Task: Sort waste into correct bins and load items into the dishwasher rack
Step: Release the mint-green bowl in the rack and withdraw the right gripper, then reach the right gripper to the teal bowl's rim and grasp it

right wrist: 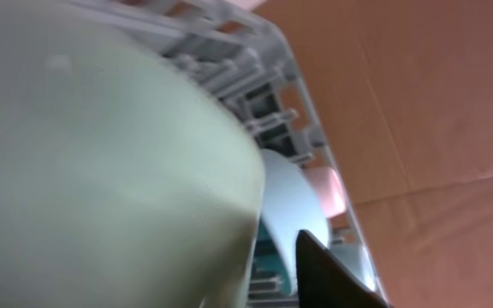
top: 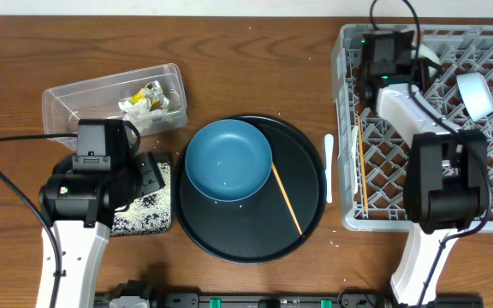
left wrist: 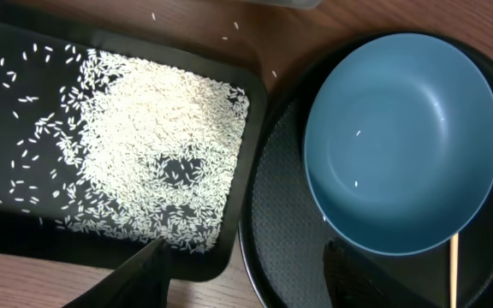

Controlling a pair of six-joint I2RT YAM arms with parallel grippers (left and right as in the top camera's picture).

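Hovering unclenched over rice tray [left wrist: 7, 227], left edge: left gripper [left wrist: 251, 278] | blue bowl [top: 228, 159] on round tray [top: 246, 231], centre | right gripper [top: 400, 56] over rack [top: 349, 128], far edge, tight against green bowl [right wrist: 101, 171] — grasp: cannot tell

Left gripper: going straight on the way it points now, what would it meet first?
Most likely the adjoining rims of the flat black tray and the round black tray. The open left gripper points down between them, the blue bowl just right. Depth is unclear.

On the round tray [top: 255, 239] a bowl [top: 228, 159]; tub [top: 75, 98] and flat tray [top: 144, 218] left of it; spoon [top: 329, 167] between it and rack [top: 349, 128].
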